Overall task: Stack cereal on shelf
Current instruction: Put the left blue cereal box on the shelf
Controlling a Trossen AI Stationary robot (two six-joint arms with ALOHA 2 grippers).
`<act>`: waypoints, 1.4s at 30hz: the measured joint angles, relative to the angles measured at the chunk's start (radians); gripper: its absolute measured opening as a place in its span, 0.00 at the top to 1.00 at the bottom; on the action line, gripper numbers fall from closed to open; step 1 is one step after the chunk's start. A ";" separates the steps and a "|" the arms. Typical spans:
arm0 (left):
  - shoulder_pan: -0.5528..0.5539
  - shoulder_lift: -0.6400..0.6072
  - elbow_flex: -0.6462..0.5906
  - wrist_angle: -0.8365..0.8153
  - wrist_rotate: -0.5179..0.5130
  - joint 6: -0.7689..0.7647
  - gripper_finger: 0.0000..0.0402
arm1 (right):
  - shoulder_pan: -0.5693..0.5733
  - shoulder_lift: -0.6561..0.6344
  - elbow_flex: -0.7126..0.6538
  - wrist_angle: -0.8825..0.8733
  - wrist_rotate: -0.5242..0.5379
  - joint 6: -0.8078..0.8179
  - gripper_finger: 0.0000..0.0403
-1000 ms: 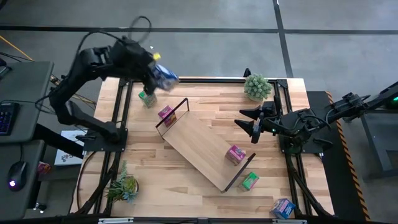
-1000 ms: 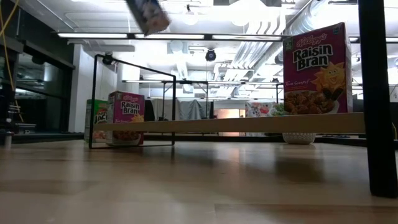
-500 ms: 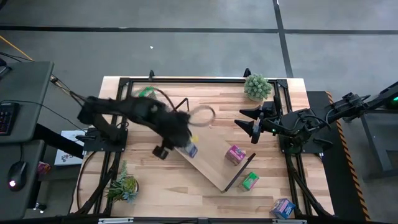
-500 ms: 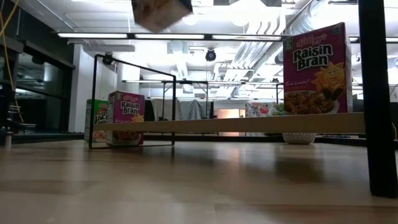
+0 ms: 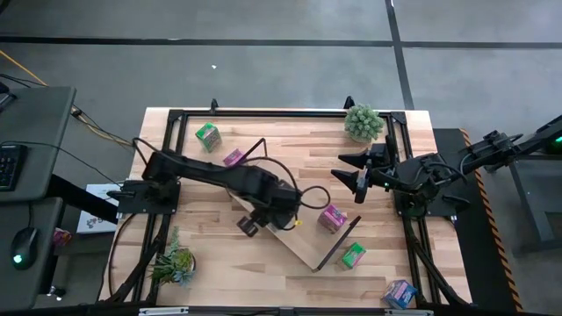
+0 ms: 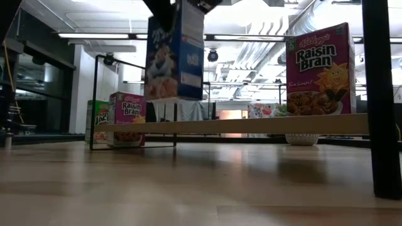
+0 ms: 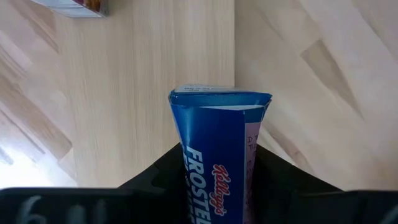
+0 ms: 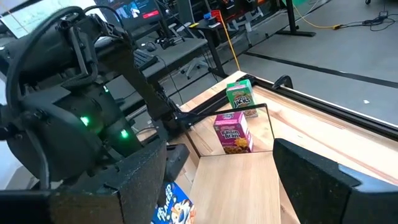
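Left gripper [image 5: 279,211] at table centre, jaws clamped on upright blue cereal box [image 6: 174,53] just above the shelf [image 5: 290,211] board; pink box [image 5: 332,217] on shelf at 3 o'clock of it; right gripper [image 5: 354,174] at 2 o'clock, jaws apart, empty.
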 joint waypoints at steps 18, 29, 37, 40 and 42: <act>0.001 0.012 -0.012 0.060 -0.005 0.059 0.68 | 0.000 0.000 0.000 -0.018 0.001 -0.007 0.28; 0.001 0.008 -0.106 0.088 -0.003 0.076 0.68 | 0.000 0.000 0.000 -0.018 0.002 -0.007 0.28; 0.002 0.006 -0.123 0.106 -0.005 0.077 0.68 | 0.000 0.000 0.000 -0.018 0.003 -0.007 0.28; 0.002 0.007 -0.124 0.108 0.002 0.083 0.67 | 0.000 0.000 0.000 -0.018 0.003 -0.007 0.28; 0.002 0.010 -0.126 0.108 0.003 0.091 0.65 | 0.000 0.000 0.000 -0.018 0.003 -0.007 0.28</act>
